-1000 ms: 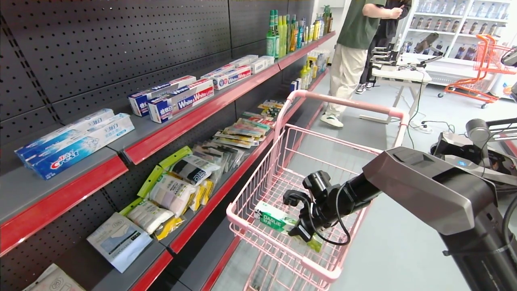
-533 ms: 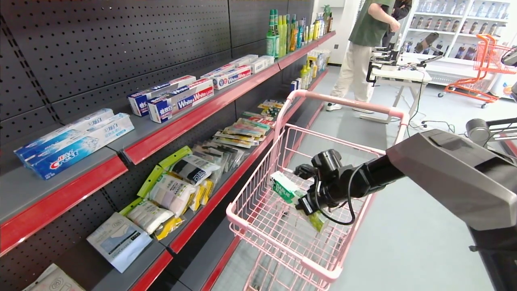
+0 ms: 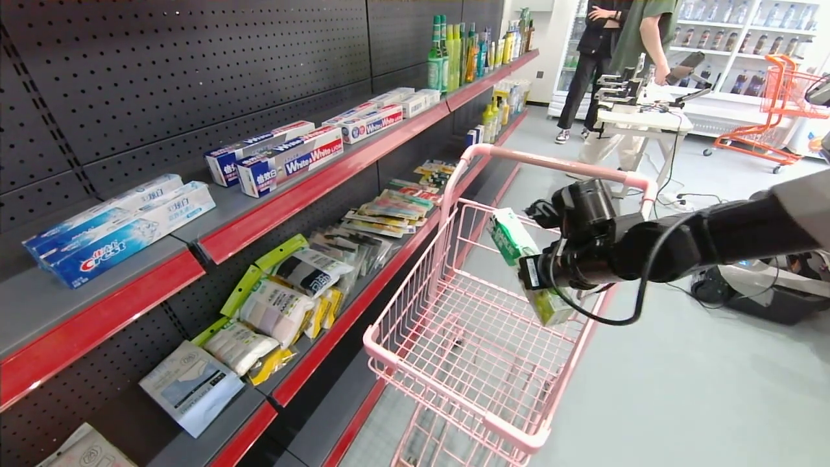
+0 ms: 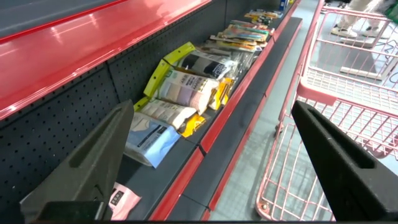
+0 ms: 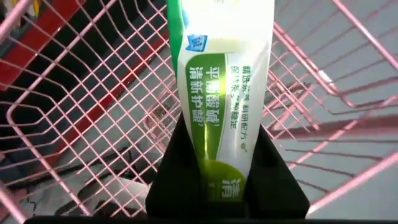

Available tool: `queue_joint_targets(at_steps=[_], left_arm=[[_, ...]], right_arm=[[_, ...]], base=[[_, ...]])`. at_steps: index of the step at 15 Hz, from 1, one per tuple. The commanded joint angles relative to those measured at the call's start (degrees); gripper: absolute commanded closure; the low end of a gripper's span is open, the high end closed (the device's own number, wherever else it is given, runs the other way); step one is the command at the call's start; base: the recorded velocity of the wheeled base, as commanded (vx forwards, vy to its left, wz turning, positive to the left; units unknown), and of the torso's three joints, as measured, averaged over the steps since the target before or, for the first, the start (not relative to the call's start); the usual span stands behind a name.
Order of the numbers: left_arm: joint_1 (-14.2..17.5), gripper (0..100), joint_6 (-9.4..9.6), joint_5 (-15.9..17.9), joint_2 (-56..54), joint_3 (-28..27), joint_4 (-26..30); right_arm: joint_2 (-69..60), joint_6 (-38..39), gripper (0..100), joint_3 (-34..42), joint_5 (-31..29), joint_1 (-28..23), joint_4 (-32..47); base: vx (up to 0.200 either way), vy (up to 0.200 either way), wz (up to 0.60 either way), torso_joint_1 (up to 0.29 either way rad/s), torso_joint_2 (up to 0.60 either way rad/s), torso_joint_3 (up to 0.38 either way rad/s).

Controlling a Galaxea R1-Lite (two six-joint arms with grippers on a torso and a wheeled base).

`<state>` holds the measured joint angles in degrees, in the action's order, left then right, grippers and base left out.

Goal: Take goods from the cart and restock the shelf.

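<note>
Toothpaste box in right end effector above cart — shelf to its left

Black pegboard wall, grey floor, a white table and orange cart beyond.

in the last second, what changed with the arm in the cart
The right gripper, shut on the green toothpaste box, rose from the bottom of the pink cart to about handle height. This lifted the box off the basket floor and tilted it more upright. The cart and the goods on the shelf stayed put.
</note>
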<state>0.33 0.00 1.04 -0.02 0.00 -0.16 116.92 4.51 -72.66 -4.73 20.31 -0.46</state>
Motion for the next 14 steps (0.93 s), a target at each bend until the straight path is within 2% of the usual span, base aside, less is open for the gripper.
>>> queue_joint_targets(at_steps=[1,6,9,14], left_arm=[[0.02,0,0.0,0.02,0.02,0.0,-0.02],[0.02,0,0.0,0.02,0.02,0.0,-0.02],[0.02,0,0.0,0.02,0.02,0.0,-0.02],[0.02,0,-0.09,0.02,0.02,0.0,-0.02]], right_arm=[[-16.55,1.29,100,9.81,-5.03,-0.45,4.15],[-40.46,0.41,100,17.11,-8.37,-7.48,18.39],[-55.04,-7.94,100,26.16,-8.72,-10.47,19.01],[-68.4,-16.38,100,32.14,-11.0,-12.75,20.77]], base=[[0.0,0.0,0.0,0.0,0.0,0.0],[0.0,0.0,0.0,0.0,0.0,0.0],[0.0,0.0,0.0,0.0,0.0,0.0],[0.0,0.0,0.0,0.0,0.0,0.0]])
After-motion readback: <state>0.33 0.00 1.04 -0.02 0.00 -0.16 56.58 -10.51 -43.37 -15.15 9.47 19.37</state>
